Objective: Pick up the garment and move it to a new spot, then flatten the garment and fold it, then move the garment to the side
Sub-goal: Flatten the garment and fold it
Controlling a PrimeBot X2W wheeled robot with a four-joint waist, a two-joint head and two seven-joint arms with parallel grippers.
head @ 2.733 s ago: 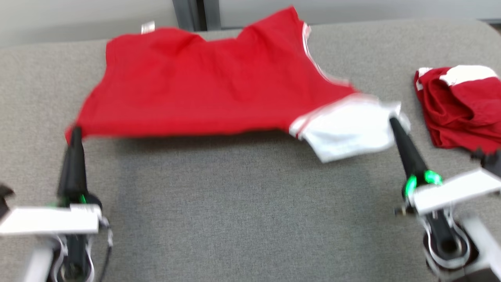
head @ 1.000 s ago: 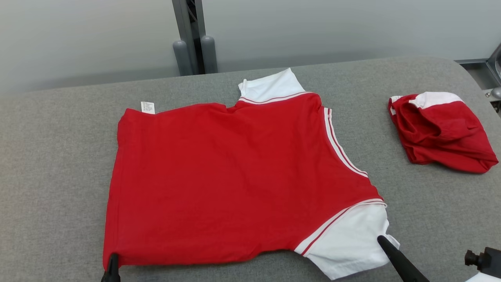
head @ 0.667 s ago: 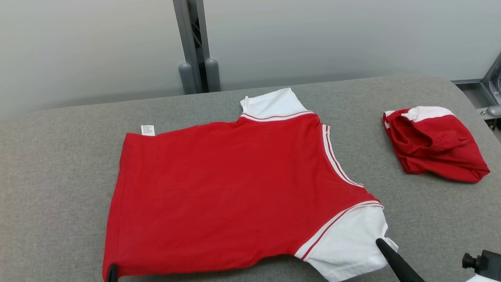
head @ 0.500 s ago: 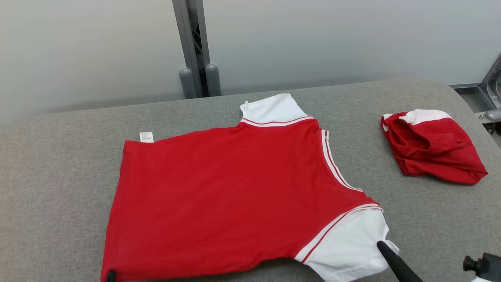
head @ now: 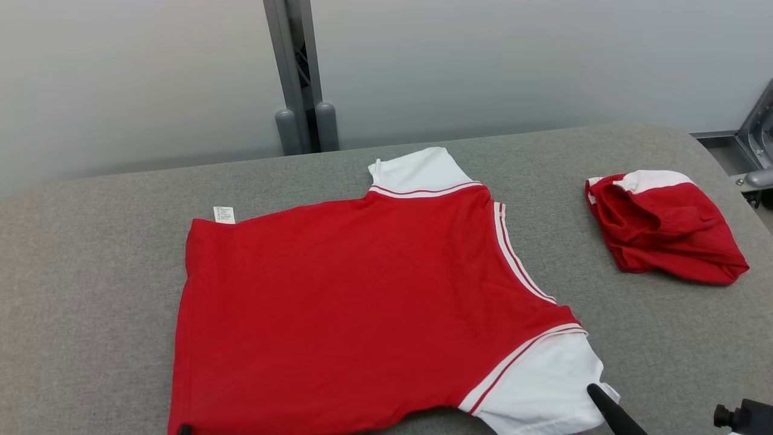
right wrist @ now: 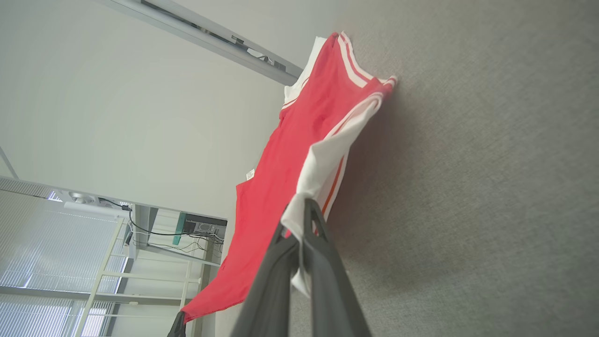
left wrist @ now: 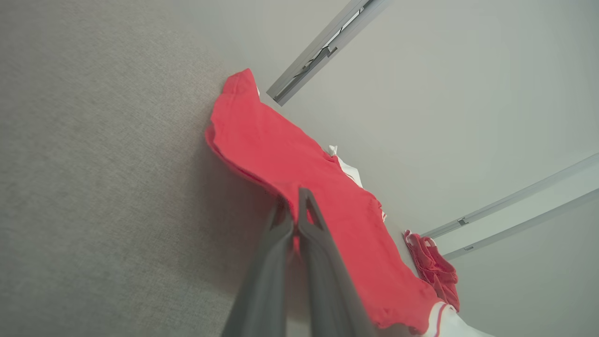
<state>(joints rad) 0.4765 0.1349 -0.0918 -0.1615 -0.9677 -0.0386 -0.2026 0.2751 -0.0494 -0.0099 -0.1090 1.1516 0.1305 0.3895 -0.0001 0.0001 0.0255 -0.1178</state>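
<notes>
The garment (head: 350,302), a red shirt with white sleeves, lies spread across the grey table (head: 84,284), its near edge slightly raised. My left gripper (head: 183,430) is shut on the near left red hem corner; the left wrist view shows its fingers (left wrist: 306,220) pinched on the red cloth (left wrist: 299,159). At the lower right, my right gripper (head: 595,393) is shut on the near white sleeve (head: 543,386). In the right wrist view the right gripper (right wrist: 299,220) holds the white sleeve cloth (right wrist: 327,154).
A second red and white garment (head: 664,229) lies bunched at the table's right side. A grey post (head: 299,78) stands behind the far edge against the wall. A metal fixture (head: 758,151) sits past the right end. Bare table lies left of the shirt.
The shirt, earlier held stretched and blurred in motion, now lies spread on the table. Over the last second the head camera has shifted a little; both grips are unchanged.
</notes>
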